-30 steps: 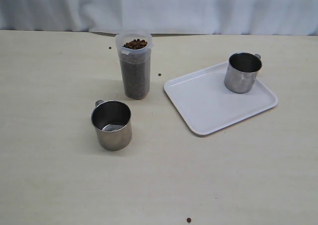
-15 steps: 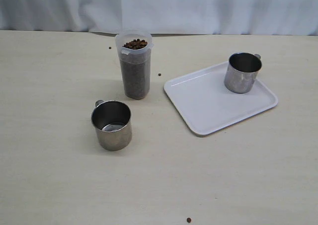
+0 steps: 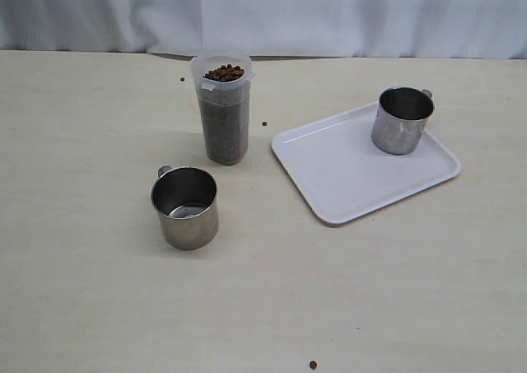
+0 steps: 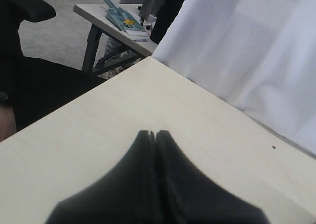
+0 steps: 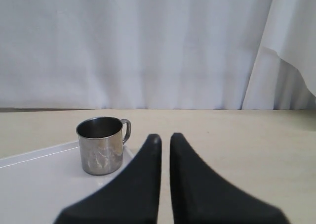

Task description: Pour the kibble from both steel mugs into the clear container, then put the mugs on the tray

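The clear container (image 3: 223, 114) stands upright at the back of the table, filled with kibble (image 3: 224, 73) up to its rim. One steel mug (image 3: 186, 207) sits on the bare table in front of it, looking empty inside. The other steel mug (image 3: 402, 120) stands at the far corner of the white tray (image 3: 346, 175); the right wrist view also shows this mug (image 5: 101, 146) on the tray (image 5: 34, 174). Neither gripper appears in the exterior view. My left gripper (image 4: 156, 133) is shut on nothing over a table corner. My right gripper (image 5: 165, 137) holds nothing, with a narrow gap between its fingers, short of the tray mug.
Loose pellets lie on the table: one near the front edge (image 3: 313, 364), one beside the container (image 3: 264, 123), one behind it (image 3: 182, 80). A white curtain (image 3: 329, 11) hangs behind the table. Past the table corner stands another desk (image 4: 123, 23).
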You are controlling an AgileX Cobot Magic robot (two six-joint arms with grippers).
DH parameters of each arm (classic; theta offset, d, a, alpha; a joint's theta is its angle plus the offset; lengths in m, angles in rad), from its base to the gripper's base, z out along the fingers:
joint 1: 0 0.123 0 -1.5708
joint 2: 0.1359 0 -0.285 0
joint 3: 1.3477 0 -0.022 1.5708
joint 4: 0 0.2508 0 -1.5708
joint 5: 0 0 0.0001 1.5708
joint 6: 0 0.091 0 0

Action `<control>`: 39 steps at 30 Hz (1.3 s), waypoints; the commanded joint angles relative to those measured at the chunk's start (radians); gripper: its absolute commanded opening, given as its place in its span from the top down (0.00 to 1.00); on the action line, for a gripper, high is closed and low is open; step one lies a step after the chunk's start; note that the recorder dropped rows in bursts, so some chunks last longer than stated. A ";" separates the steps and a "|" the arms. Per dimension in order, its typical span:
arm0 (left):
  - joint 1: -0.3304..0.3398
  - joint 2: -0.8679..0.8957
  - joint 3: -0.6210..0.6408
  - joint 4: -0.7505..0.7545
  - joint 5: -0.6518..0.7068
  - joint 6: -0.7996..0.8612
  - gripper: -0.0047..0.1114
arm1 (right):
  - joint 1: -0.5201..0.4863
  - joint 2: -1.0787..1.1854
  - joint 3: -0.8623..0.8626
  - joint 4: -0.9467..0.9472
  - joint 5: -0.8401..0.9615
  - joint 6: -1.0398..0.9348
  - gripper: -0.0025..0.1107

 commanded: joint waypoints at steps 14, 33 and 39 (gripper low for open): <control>-0.003 -0.003 0.002 0.015 -0.162 -0.059 0.96 | -0.008 -0.004 0.004 0.003 0.001 0.001 0.93; -0.019 -0.003 0.002 0.232 -0.377 -0.196 0.96 | -0.008 -0.004 0.004 0.003 0.001 0.001 0.93; -0.175 0.275 0.002 0.563 -0.522 -0.248 0.96 | -0.008 -0.004 0.004 0.003 0.001 0.001 0.93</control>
